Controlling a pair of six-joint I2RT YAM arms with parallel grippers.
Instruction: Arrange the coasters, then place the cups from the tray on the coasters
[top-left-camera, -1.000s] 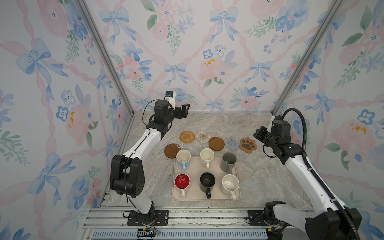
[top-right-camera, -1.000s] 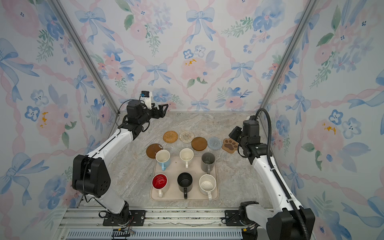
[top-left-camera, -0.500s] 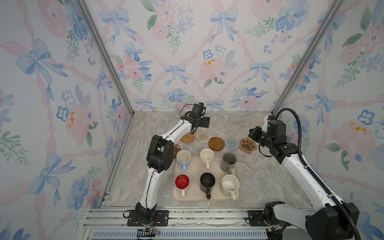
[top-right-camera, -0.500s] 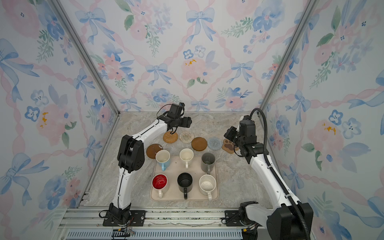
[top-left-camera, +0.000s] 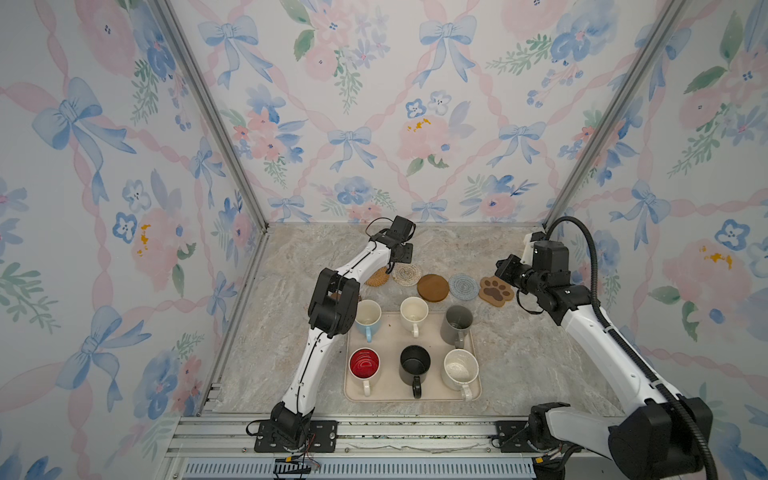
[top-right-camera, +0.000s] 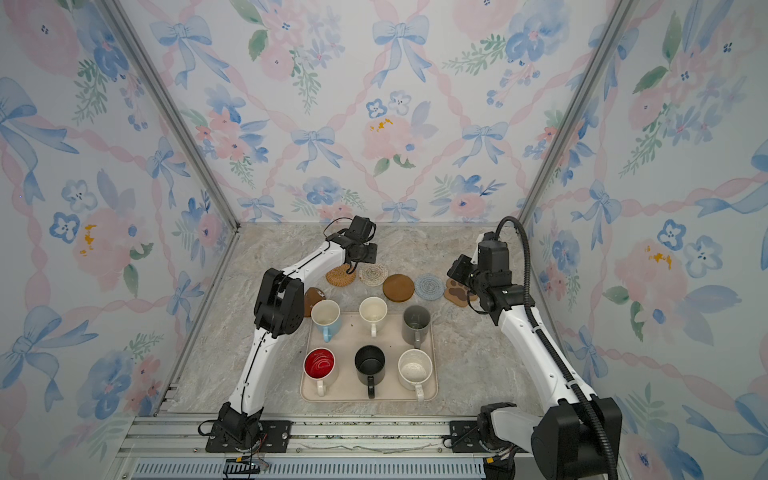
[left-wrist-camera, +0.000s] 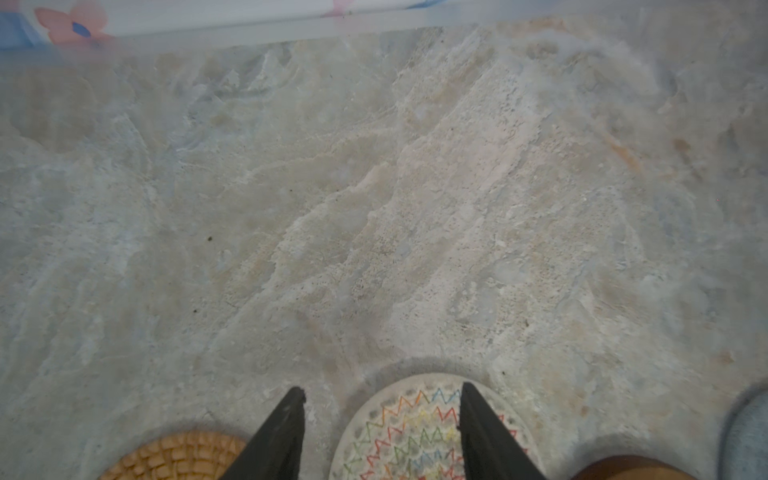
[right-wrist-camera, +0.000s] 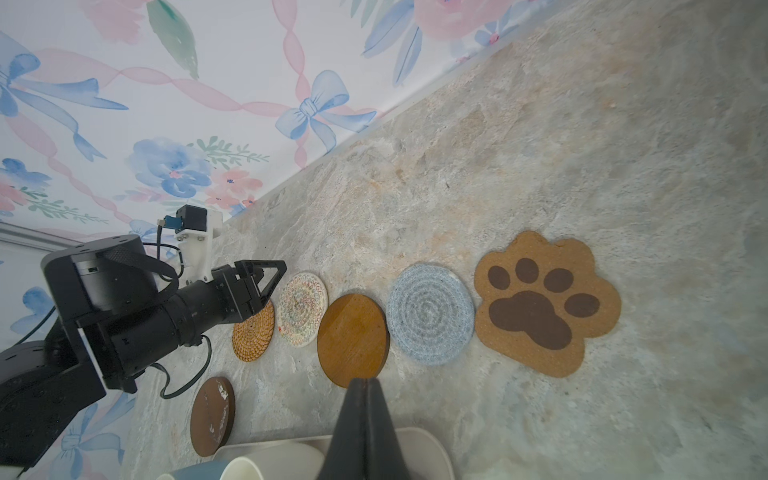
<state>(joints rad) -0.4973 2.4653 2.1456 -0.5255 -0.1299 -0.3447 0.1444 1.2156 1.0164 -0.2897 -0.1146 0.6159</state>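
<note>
Six coasters (top-left-camera: 433, 287): 12 o'clock of tray (top-left-camera: 390, 397); cups (top-left-camera: 414, 311) on tray.
Left gripper (left-wrist-camera: 381, 388): part open, empty, one finger over cream woven coaster (left-wrist-camera: 415, 432), 6 o'clock of wrist in both top views; nearer arm.
Right gripper (right-wrist-camera: 363, 384): closed, empty.
</note>
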